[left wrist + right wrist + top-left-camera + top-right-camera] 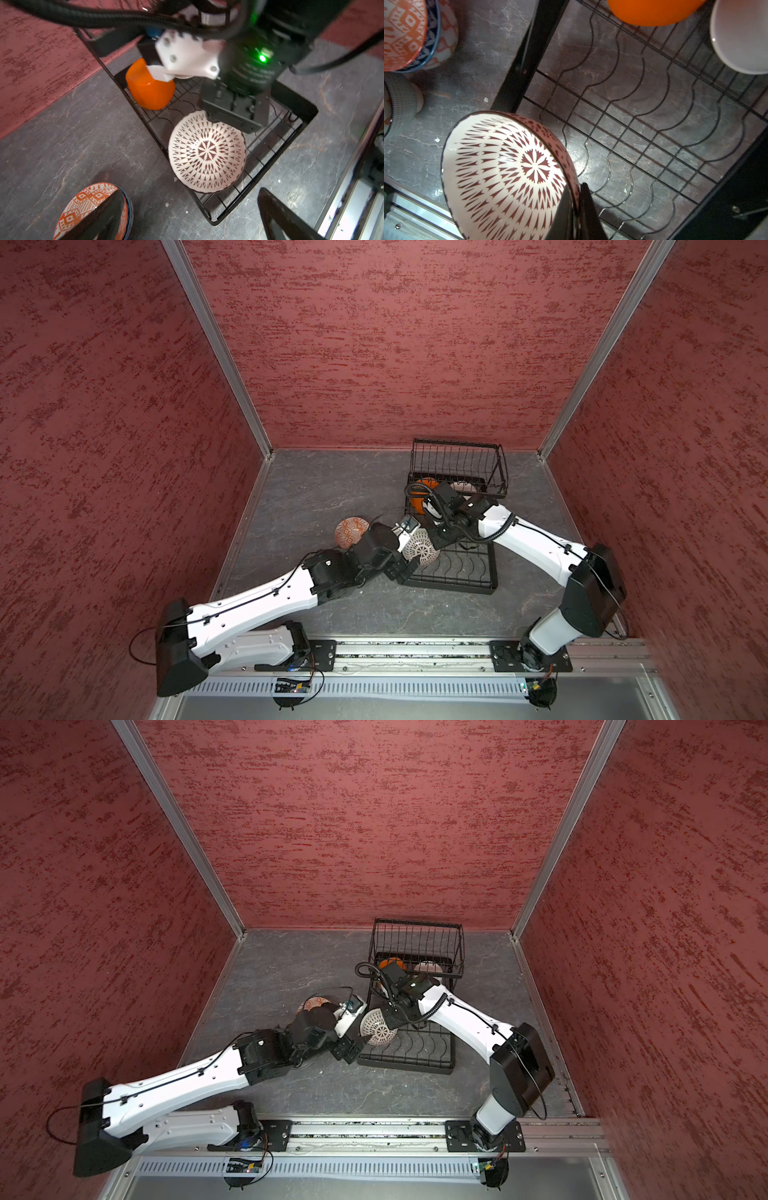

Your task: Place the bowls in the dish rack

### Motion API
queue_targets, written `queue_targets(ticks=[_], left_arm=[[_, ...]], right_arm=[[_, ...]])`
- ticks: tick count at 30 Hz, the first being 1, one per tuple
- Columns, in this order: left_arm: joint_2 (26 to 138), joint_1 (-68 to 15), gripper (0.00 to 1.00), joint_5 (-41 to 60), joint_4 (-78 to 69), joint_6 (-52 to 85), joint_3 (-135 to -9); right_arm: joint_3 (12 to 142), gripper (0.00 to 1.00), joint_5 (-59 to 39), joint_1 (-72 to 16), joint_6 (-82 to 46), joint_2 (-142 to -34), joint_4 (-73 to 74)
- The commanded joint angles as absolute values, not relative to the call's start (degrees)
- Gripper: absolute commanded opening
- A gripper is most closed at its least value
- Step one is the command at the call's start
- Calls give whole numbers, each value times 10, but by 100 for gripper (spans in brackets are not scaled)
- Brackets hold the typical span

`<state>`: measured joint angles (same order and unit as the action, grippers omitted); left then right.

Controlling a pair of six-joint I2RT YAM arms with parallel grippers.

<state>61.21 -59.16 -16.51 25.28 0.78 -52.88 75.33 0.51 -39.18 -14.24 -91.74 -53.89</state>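
A white bowl with a red-brown pattern hangs tilted over the near left part of the black wire dish rack. My right gripper is shut on its rim. My left gripper is open just beside this bowl, holding nothing. A plain orange bowl and a plain white bowl sit in the rack under the raised basket.
On the table left of the rack stands a stack of bowls topped by an orange-patterned one. A grey dotted bowl lies beside it. Red walls enclose the table; a metal rail runs along its front.
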Motion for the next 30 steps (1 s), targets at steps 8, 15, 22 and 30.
queue_targets(ticks=[8,15,22,30], left_arm=[[574,-539,100,-116,251,138,-505],[596,-525,100,-109,245,170,-484],[596,-501,100,-85,216,201,-445],[590,-497,100,-86,212,206,-427]], right_arm=[[766,0,199,-388,-210,-836,-558],[762,0,308,-388,-234,-816,-593],[730,0,347,-389,-256,-819,-587],[694,0,381,-397,-271,-827,-573]])
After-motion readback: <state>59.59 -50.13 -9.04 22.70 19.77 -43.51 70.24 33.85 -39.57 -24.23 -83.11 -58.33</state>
